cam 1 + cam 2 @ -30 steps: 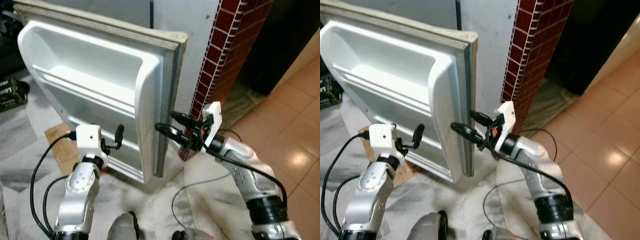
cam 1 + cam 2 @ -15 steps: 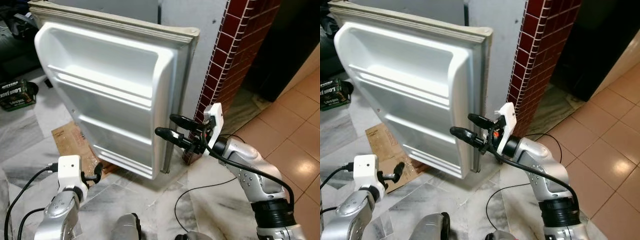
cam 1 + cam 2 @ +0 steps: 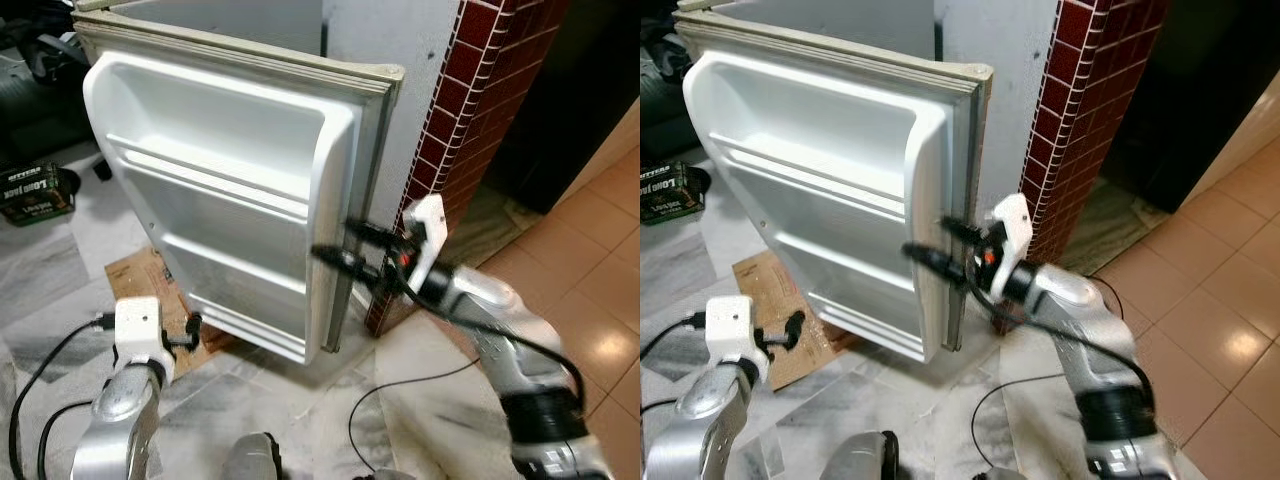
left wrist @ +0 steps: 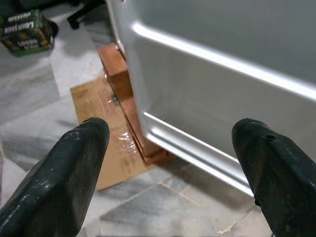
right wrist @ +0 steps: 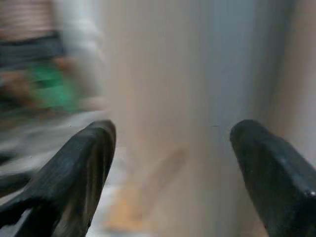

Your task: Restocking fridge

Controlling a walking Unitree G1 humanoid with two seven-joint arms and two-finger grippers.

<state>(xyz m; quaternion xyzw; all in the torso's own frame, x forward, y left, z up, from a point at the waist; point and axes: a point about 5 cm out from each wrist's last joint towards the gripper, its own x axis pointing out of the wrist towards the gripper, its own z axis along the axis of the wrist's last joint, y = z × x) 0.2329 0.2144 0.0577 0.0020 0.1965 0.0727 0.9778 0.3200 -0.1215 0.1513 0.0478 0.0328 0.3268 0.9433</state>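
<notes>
- Swinging the white fridge door (image 3: pixel 230 190) is the step in hand as I read it; door stands wide open, its moulded inner shelves bare, free edge facing the robot, next to the grey wall and the dark red tiled pillar (image 3: pixel 455 110).
- Right gripper (image 3: pixel 940 245) sits at the door's free edge, fingers spread, one on each side of the beige gasket edge (image 3: pixel 352 200); holding nothing. Right wrist view is blurred, so contact can't be confirmed.
- Left gripper (image 4: pixel 170 163) is low near the door's bottom corner, fingers wide apart, empty, just clear of the panel.
- Door bottom sits close over the brown wooden blocks (image 4: pixel 121 81) and flattened cardboard sheet (image 3: pixel 135 285) on the marble floor.
- To do it well: push on the edge frame, not the soft gasket; follow the hinge arc; keep the black cable (image 3: pixel 410 385) and left arm out of the sweep.
- Green box (image 3: pixel 35 190) lies well apart, no obstruction.
</notes>
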